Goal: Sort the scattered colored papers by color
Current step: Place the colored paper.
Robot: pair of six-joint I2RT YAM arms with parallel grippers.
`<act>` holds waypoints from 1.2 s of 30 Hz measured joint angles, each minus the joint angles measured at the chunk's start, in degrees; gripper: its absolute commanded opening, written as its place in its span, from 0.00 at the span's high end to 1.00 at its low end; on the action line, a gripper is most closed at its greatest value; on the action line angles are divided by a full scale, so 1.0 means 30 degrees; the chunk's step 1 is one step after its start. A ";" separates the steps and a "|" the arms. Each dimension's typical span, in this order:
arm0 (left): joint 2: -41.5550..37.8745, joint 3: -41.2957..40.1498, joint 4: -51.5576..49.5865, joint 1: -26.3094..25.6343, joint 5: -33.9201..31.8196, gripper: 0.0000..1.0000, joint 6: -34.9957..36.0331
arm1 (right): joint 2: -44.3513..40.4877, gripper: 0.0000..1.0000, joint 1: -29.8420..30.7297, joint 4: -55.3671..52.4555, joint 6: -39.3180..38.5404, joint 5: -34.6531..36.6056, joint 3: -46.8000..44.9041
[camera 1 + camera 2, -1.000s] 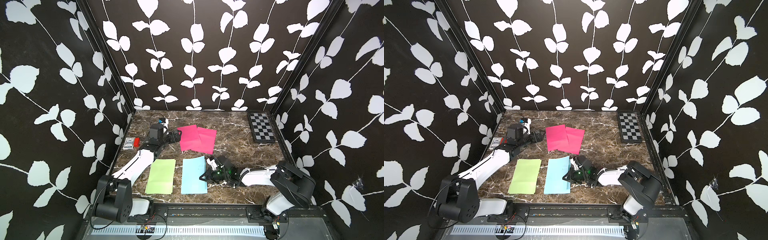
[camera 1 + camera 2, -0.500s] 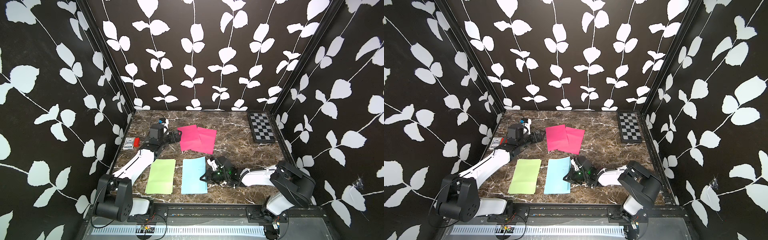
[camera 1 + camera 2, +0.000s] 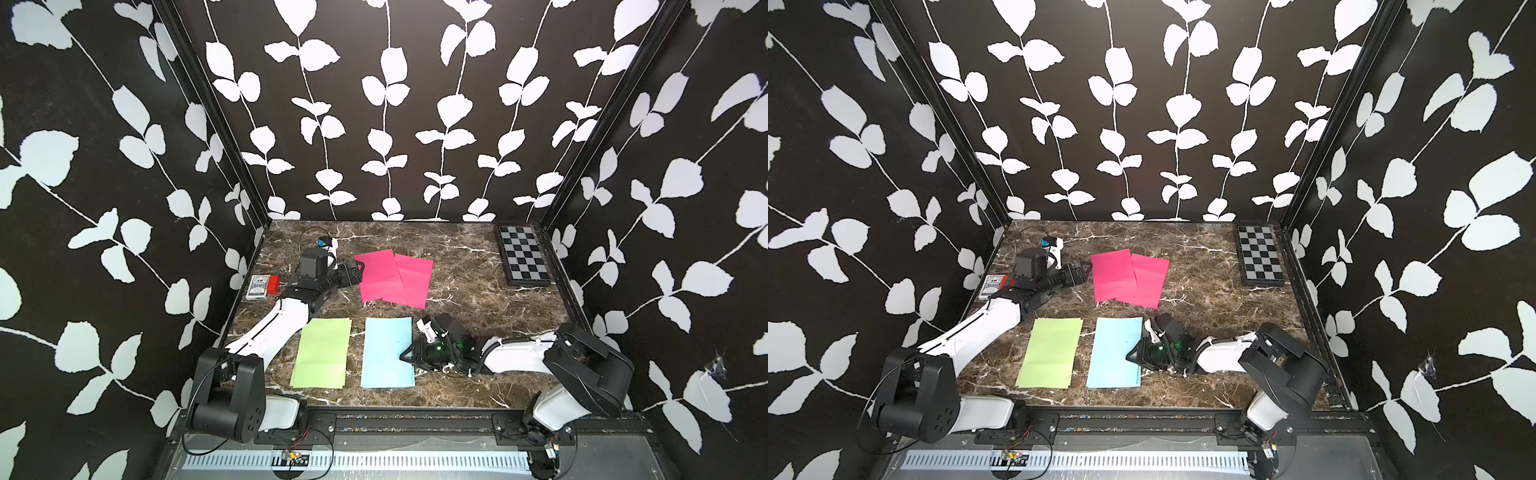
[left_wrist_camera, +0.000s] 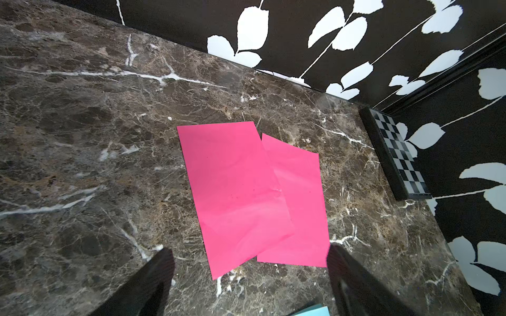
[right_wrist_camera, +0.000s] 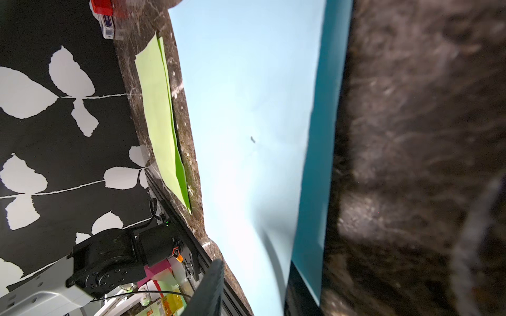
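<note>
Pink sheets (image 3: 392, 278) overlapped at the back; green paper (image 3: 322, 353) and blue paper (image 3: 386, 353) lay side by side in front, apparently one spot per colour. The left gripper (image 4: 249, 253) gaped empty beside the pink; the right gripper (image 3: 409, 356) sat at the blue's lifted edge, grip unclear.

The dark marble bench (image 3: 457, 286) holds two overlapping pink papers (image 3: 376, 274). In front of them lie a green paper (image 3: 322, 353) and a blue paper (image 3: 386, 351). A checkerboard (image 3: 523, 259) lies off to one side of them. A small card box (image 3: 257, 286) lies off to the other side.
</note>
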 measured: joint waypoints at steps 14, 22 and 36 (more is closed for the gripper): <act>0.0073 0.0000 0.0000 0.0000 0.0073 0.10 0.0066 | -0.1239 0.60 -0.0051 -0.1304 -0.0029 0.0823 -0.0073; 0.0189 0.0000 0.0015 0.0000 0.0087 0.10 0.0080 | -0.3279 0.59 -0.0612 -0.3126 -0.0211 0.1836 -0.0466; 0.4517 0.3585 -0.1829 -0.0138 0.0357 0.20 0.0423 | -0.7621 0.49 -0.4954 -1.3551 -0.6397 0.5836 0.5071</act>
